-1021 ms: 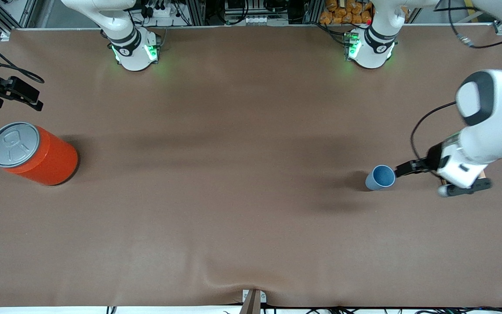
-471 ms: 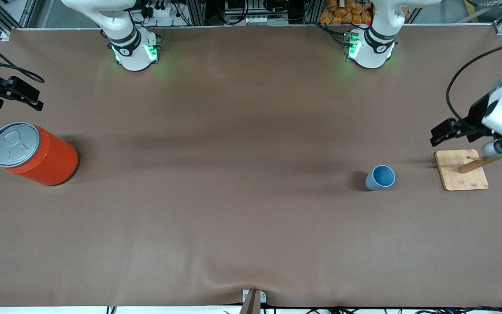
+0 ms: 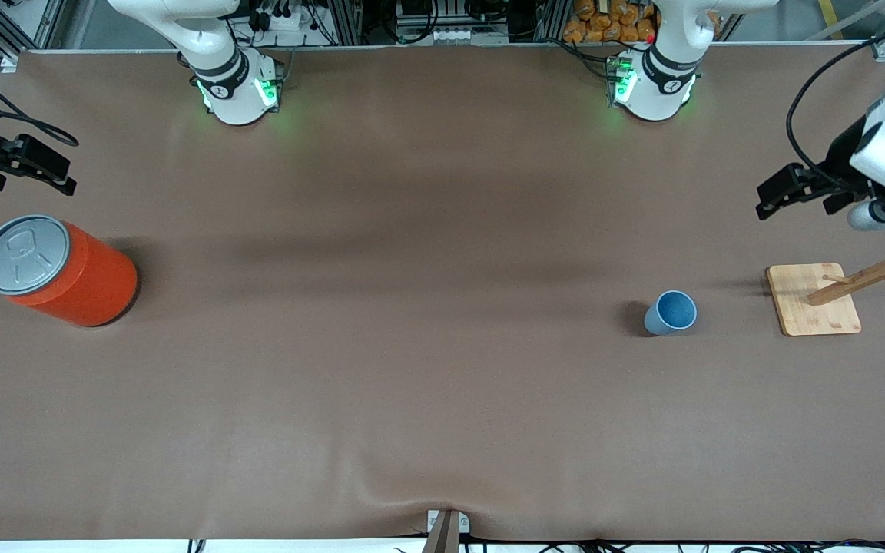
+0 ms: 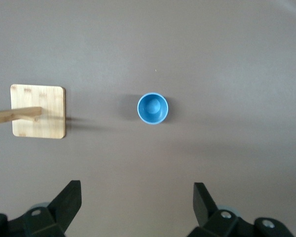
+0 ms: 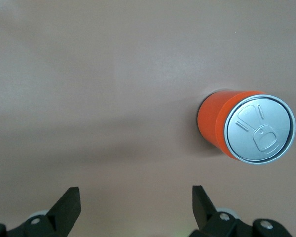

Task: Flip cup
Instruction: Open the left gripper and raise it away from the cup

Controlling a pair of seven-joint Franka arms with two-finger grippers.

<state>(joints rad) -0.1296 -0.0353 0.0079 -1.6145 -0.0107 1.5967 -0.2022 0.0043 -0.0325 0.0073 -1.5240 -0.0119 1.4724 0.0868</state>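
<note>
The small light-blue cup (image 3: 671, 312) stands upright on the brown table, mouth up, with its darker blue inside showing. It also shows in the left wrist view (image 4: 153, 108). My left gripper (image 3: 771, 201) is open and empty, up in the air over the table at the left arm's end, well apart from the cup. In its own view the left gripper (image 4: 137, 197) has wide-spread jaws with only table between them. My right gripper (image 3: 58, 173) is open and empty, waiting over the right arm's end of the table, and shows in its own view (image 5: 135, 197).
A large orange can (image 3: 58, 269) with a grey pull-tab lid stands at the right arm's end and shows in the right wrist view (image 5: 244, 127). A wooden peg stand (image 3: 813, 309) on a square base sits beside the cup toward the left arm's end, seen in the left wrist view (image 4: 38, 111).
My left gripper has pulled away from the cup's rim, rising and moving toward the left arm's end, uncovering the wooden stand. The cup stays upright in place. The right arm has not moved.
</note>
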